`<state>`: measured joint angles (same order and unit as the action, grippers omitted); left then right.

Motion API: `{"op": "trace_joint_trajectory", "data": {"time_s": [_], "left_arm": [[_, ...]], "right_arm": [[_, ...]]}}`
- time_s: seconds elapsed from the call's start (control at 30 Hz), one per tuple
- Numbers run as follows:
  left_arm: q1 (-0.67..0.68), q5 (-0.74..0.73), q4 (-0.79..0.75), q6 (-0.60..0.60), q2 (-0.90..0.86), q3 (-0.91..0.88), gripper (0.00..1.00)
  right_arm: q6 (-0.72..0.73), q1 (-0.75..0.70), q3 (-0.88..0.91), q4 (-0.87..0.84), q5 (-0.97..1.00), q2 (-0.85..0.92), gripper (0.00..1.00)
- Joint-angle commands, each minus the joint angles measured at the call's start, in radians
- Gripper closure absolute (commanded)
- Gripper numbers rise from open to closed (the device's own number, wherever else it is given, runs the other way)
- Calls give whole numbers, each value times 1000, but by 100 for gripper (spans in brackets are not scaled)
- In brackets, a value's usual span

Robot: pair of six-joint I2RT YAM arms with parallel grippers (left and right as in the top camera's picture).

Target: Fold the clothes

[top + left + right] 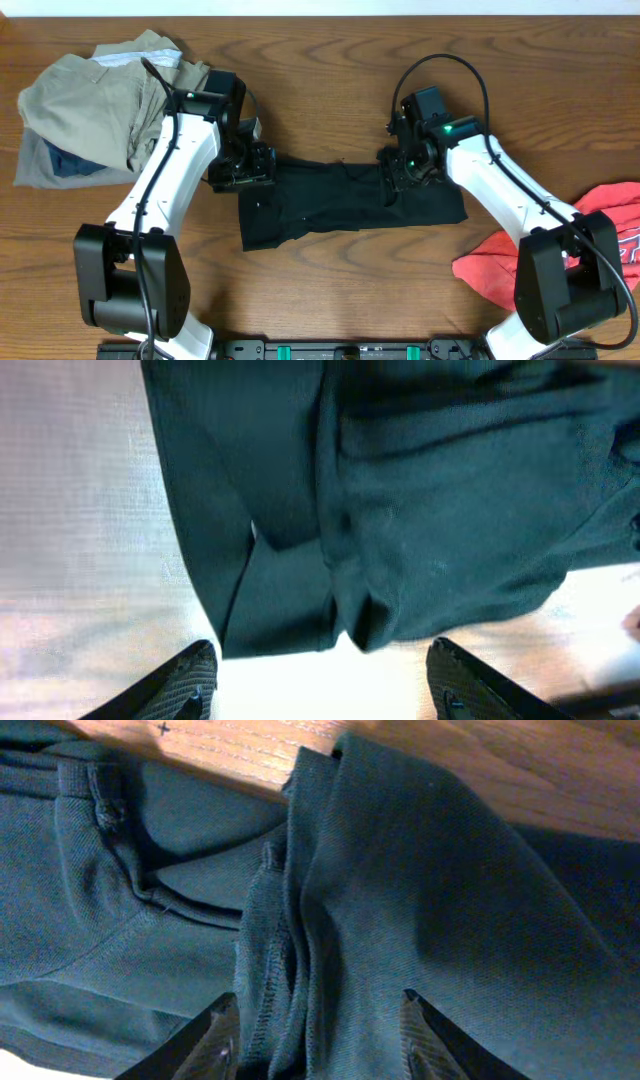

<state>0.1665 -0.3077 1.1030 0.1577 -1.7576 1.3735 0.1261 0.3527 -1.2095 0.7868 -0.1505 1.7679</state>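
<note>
Arms: two are counted, both white, reaching in from the near edge of the table (330,60).
Grippers: two are counted, one on each arm, both raised above the far edge of the dark cloth.
Garments: four are counted, one black, one khaki, one blue and one red.
Black shirt (350,205): it is laid out in a long, rumpled band across the middle of the table, between the two arms.
Khaki garment (90,100): it is heaped at the far left corner, well apart from the shirt.
Blue garment (70,162): it is tucked under the khaki heap, and only a small patch is seen.
Red tee (600,240): it is bunched at the right edge, beside the base of the right arm.
Left gripper (325,680): the jaws are seen spread wide. Nothing is held between the fingers (195,680). The shirt's folded corner lies just ahead of the tips.
Right gripper (320,1035): the jaws are seen apart. A seamed ridge of the shirt runs between the fingers (222,1038), but no pinch is made on it.
</note>
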Motion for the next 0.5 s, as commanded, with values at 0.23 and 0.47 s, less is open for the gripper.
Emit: {"op": "trace_joint_trajectory", "data": {"time_s": [0.23,0.47], "left_arm": [[-3,13,-49,-34,-46,-65,25],[-3,17,-102,-56,-113,-101,17]], "right_arm": [[8,21,80,-25,13,2,50],[8,21,86,-28,13,2,50]]}}
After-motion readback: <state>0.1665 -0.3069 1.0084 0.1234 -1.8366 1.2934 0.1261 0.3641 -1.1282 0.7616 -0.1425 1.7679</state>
